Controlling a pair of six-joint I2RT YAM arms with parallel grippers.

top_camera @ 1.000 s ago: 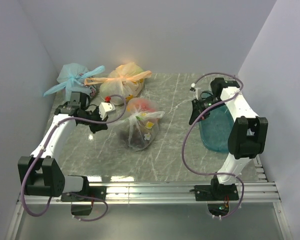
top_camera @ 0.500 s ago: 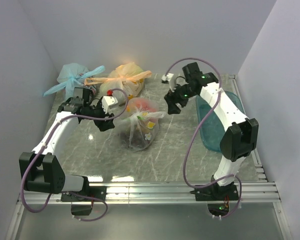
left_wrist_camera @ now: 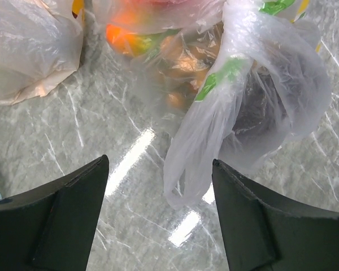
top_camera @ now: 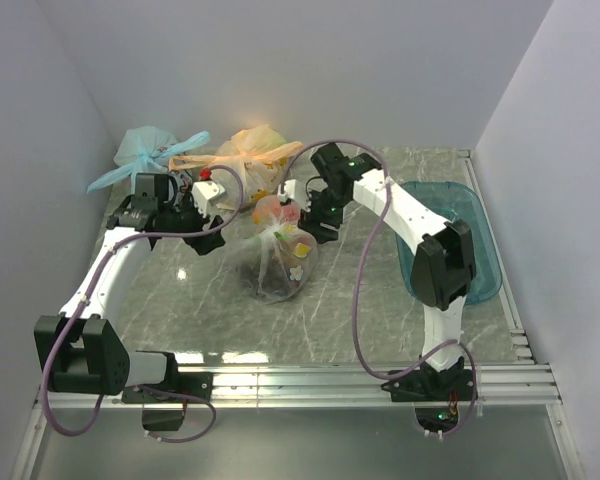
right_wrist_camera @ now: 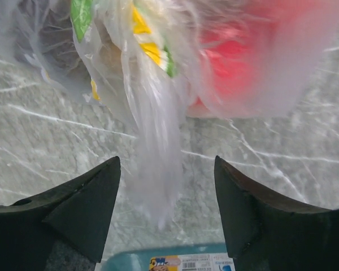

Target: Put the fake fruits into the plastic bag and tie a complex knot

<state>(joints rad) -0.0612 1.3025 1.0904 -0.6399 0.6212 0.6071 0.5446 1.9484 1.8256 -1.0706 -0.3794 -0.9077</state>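
Pincer left [left_wrist_camera: 158, 164]: spread, empty, above one loose handle loop [left_wrist_camera: 206, 135] of the plastic bag [top_camera: 277, 265]. Right pincer [right_wrist_camera: 166, 161]: also spread, holding nothing, lined up on the other handle strand [right_wrist_camera: 155, 180]. The bag stands mid-counter [top_camera: 380, 300] with the fake fruits [top_camera: 283, 213] inside. One arm flanks each handle, probably so both can be pinched and crossed for tying.

This was a robotics lab test cell rather than a home or shop. Plain pale walls [top_camera: 280, 60] boxed in a marble-patterned table [top_camera: 330, 320] at the back, left and right of the frame. Along the bottom edge ran bare aluminium rails [top_camera: 300, 382], with the left arm [top_camera: 108, 270] and right arm [top_camera: 400, 210] bolted there and purple cables [top_camera: 357, 310] looping loose. A blue bag [top_camera: 145, 150] and an orange bag [top_camera: 250, 148] sat at upper left.
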